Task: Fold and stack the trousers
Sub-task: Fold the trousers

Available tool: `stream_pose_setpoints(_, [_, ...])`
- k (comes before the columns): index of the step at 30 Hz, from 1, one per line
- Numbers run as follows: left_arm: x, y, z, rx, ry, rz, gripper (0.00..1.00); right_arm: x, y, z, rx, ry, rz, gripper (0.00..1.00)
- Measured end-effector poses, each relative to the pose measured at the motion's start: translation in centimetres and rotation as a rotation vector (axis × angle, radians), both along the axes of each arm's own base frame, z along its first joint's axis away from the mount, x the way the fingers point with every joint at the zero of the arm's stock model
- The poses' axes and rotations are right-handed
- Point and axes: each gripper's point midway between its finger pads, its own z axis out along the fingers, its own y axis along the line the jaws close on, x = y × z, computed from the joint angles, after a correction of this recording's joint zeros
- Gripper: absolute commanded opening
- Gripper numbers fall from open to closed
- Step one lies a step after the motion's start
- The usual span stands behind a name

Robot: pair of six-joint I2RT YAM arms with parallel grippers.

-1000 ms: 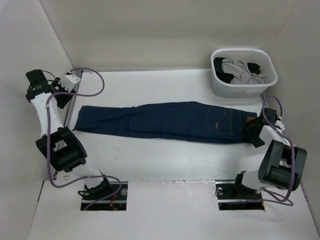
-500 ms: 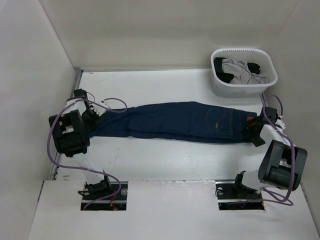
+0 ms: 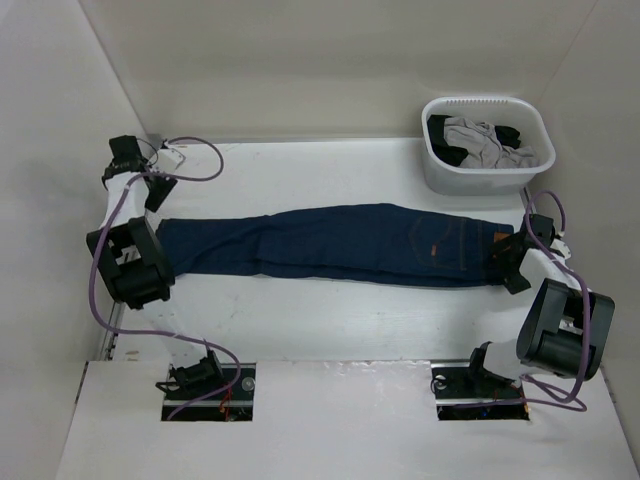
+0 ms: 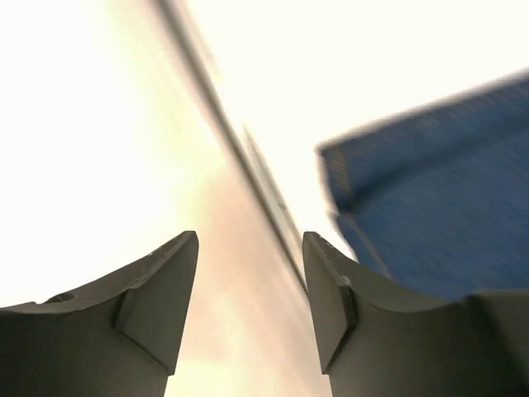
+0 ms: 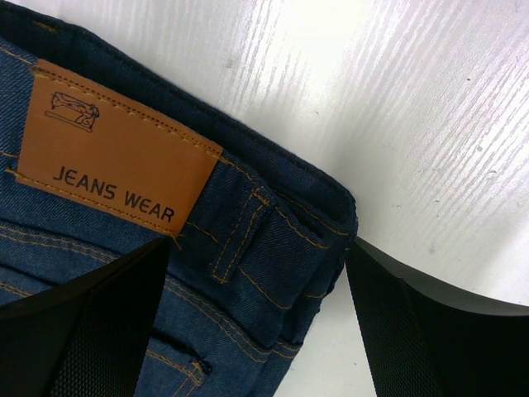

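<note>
From above, the trousers (image 3: 340,243) lie stretched flat across the white table (image 3: 320,325), leg ends to the left and waistband to the right, and a white basket (image 3: 470,180) holding grey and black garments (image 3: 487,142) stands at the far right corner, apart from them. Only the right wrist camera shows the waistband up close: a tan patch (image 5: 116,157) reading "JEANS WEAR", a belt loop beside it, and the waistband corner lying on bare table. There the right gripper (image 5: 258,248) stands wide apart, its two fingers (image 5: 83,331) straddling that corner with denim between them (whether the pads actually press the cloth cannot be told). The overhead view places this gripper low at the trousers' right end. The left gripper (image 3: 155,193) sits near the far left wall, just beyond the leg ends. Its wrist view, blurred, shows what the overhead cannot: the fingers (image 4: 153,289) parted with nothing between them, the blue hem off to the right and the table's edge strip running past.
</note>
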Motion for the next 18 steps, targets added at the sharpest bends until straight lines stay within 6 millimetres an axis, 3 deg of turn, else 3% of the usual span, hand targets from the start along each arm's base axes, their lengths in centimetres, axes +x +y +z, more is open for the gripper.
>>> stream_pose_setpoints(3, [0.4,0.9,-1.5,-0.051,0.036,0.043,0.5,-0.1,0.0,-0.2,0.002,0.008,0.001,0.9])
stream_pose_setpoints(7, [-2.3,-0.1,-7.0,-0.151,0.218,0.073,0.48,-0.1,0.0,-0.2,-0.001,0.011,0.008,0.9])
stream_pose_setpoints(10, [-4.1,-0.8,-9.7,-0.202,0.321,0.089,0.46,-0.1,0.0,-0.3,-0.004,0.014,0.014,0.9])
stream_pose_setpoints(13, [-4.7,-1.2,-10.0,-0.222,0.347,0.095,0.4,-0.1,0.0,-0.3,-0.004,0.016,0.017,0.9])
stream_pose_setpoints(16, [-5.1,-1.2,-10.1,-0.231,0.357,0.106,0.16,-0.1,0.1,-0.3,-0.004,0.018,0.019,0.9])
stream_pose_setpoints(18, [-5.1,-1.1,-10.1,-0.235,0.356,0.114,0.1,-0.1,0.1,-0.4,-0.003,0.022,0.021,0.9])
